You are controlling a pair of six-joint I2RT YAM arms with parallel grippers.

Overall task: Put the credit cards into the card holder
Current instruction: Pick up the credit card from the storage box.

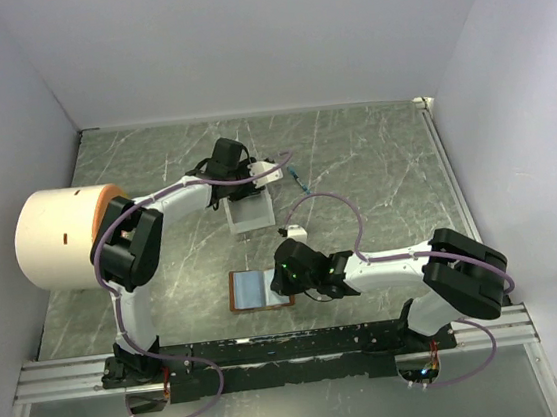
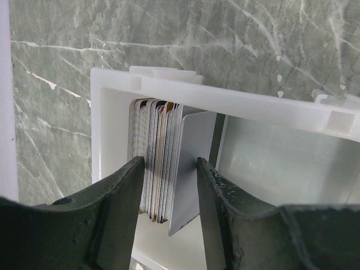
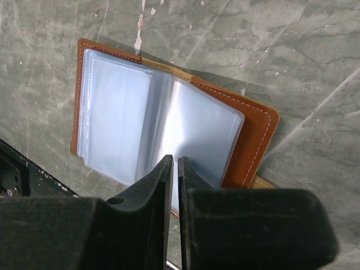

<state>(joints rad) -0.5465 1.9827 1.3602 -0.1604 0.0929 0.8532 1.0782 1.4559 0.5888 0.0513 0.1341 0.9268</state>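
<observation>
The left gripper [image 2: 170, 164] is about half open, one finger on each side of a stack of thin plastic credit cards [image 2: 153, 135] that stand on edge inside a white rectangular plastic box [image 2: 236, 101]. The cards are packed against the box's left wall, pale and tan edges showing, with a pale grey card outermost on the right. Whether the fingers touch the stack I cannot tell. The box sits on the grey-green marbled tabletop [image 2: 236, 39], well apart from the holder.

The small brown leather card holder [image 3: 256, 132] lies open and flat near the front edge of the tabletop, its pale blue-grey clear pockets facing up (one leaf stands raised along the fold). The right gripper [image 3: 171, 164] hangs over its near edge, fingers pressed almost together with only a thin slit between them; whether a pocket leaf is caught there I cannot tell.

A wide cream cylinder [image 1: 56, 239] stands at the left.
</observation>
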